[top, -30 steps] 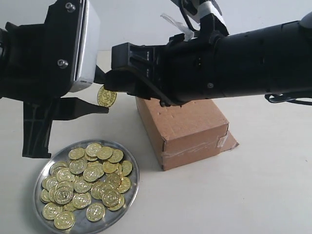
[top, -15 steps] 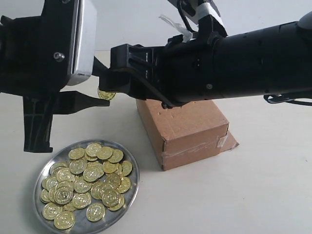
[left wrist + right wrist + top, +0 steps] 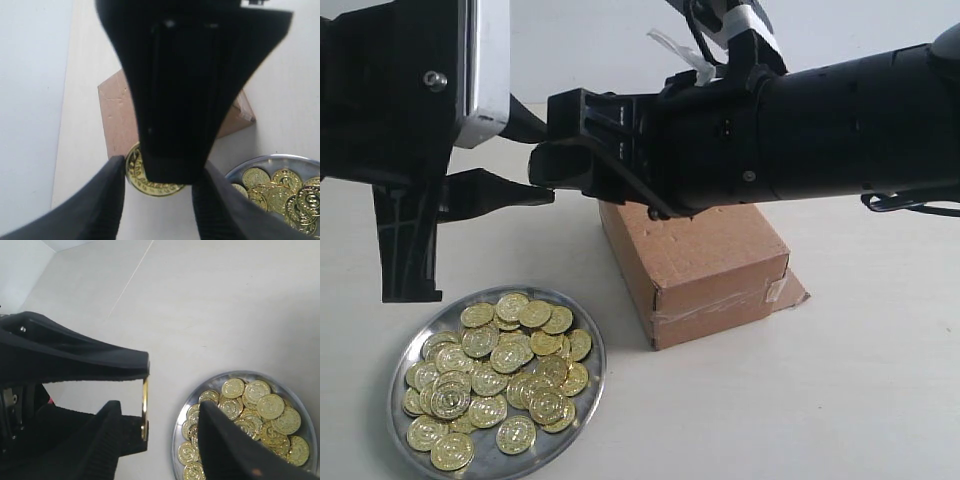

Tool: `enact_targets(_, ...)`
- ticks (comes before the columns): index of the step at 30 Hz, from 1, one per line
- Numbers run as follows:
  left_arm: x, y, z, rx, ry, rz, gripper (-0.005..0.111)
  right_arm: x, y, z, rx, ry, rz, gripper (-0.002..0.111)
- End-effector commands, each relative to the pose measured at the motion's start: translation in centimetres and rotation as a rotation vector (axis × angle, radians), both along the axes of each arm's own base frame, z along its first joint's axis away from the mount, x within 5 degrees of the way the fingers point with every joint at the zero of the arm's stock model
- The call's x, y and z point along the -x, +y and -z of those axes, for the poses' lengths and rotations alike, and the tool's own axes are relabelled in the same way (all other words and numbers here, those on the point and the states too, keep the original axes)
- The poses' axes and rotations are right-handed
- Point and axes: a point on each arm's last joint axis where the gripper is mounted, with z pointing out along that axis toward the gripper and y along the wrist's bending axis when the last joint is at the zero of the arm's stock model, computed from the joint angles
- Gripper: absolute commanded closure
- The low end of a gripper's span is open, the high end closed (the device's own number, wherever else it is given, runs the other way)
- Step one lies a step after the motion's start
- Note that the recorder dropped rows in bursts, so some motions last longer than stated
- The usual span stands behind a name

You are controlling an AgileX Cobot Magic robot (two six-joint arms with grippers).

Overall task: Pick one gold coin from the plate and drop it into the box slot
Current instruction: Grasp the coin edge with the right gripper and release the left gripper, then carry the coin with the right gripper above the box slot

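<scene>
On the exterior feed I have the round shiny silver metal plate [image 3: 588, 410] at the front left of the pale tabletop [image 3: 840, 400], carrying a loose heap of gold coins [image 3: 500, 365]. Near it on the right sits the brown rectangular cardboard box [image 3: 705, 250], with clear tape [image 3: 720, 308] round its lower edge and a flap [image 3: 794, 292] poking out at one bottom corner. The right arm [image 3: 820, 130] covers most of the top face, so I cannot make out the box slot. Up in the air, left of the box, the black left gripper [image 3: 546, 166] and the black right gripper [image 3: 560, 160] sit tip to tip. On the left wrist feed a single gold coin [image 3: 135, 172] hangs face-on between the ribbed left fingers [image 3: 100, 205], its rim touching one of them. A right finger [image 3: 180, 100] crosses in front and hides the other contact. The box lies beyond the coin. On the right wrist feed I see that coin edge-on, its rim against a smooth left finger and its face between the two ribbed right fingers. Both right fingers stand clear, so the right jaws are apart. I read the left gripper as clamped on the coin's rim, well above the table.
</scene>
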Motion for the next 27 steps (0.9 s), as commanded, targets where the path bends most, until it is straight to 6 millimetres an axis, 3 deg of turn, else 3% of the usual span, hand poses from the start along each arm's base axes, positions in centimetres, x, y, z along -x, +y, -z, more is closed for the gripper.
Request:
enact_targets(1, 0.23, -0.14, -0.49, 0.041, 0.003, -0.004, 0.083, -0.26, 0.0, -0.19, 0.002, -0.014, 0.024, 0.067)
enact_targets(11, 0.27, -0.18, -0.51, 0.05, 0.011, -0.005, 0.083, -0.53, -0.07, -0.28, -0.018, 0.001, 0.068, 0.077)
enact_targets(21, 0.22, -0.2, -0.56, 0.055, 0.005, -0.008, 0.083, -0.53, -0.06, -0.29, -0.012, -0.015, 0.06, 0.108)
enact_targets(27, 0.21, -0.2, -0.58, 0.055, 0.002, -0.007, 0.083, -0.42, 0.01, -0.32, -0.017, -0.015, 0.044, 0.108)
